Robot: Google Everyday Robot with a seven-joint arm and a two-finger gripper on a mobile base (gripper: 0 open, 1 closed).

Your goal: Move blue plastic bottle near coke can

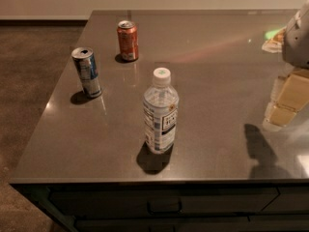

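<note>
Dark grey polished desk [217,81], seen from above its front edge, with three drinks containers standing on its left half.

The plastic bottle [160,112] is clear, with a white cap and a white label with dark print. It stands upright close to the front edge, a little left of that edge's middle. Its long axis is vertical.

The coke can [128,41] is red-orange with a silver top. It stands upright toward the far left corner, well apart from the bottle. A slim blue-and-silver can [87,72] stands near the left edge, between the two but off to the side.

My gripper [286,99] shows as pale beige blocks under a grey housing at the desk's right edge, well above the surface. It holds nothing that I can see.

The bottle lies to the left of my gripper and slightly nearer the front edge, with bare desk between us. The coke can lies further left than the bottle, toward the far edge. I judge the reach should go leftward, meeting the bottle on its side.

The picture's right border cuts off my gripper, so I cannot tell whether it is spread or pressed together. A pale patch with a green glare near the far right corner is hard to make out.
</note>
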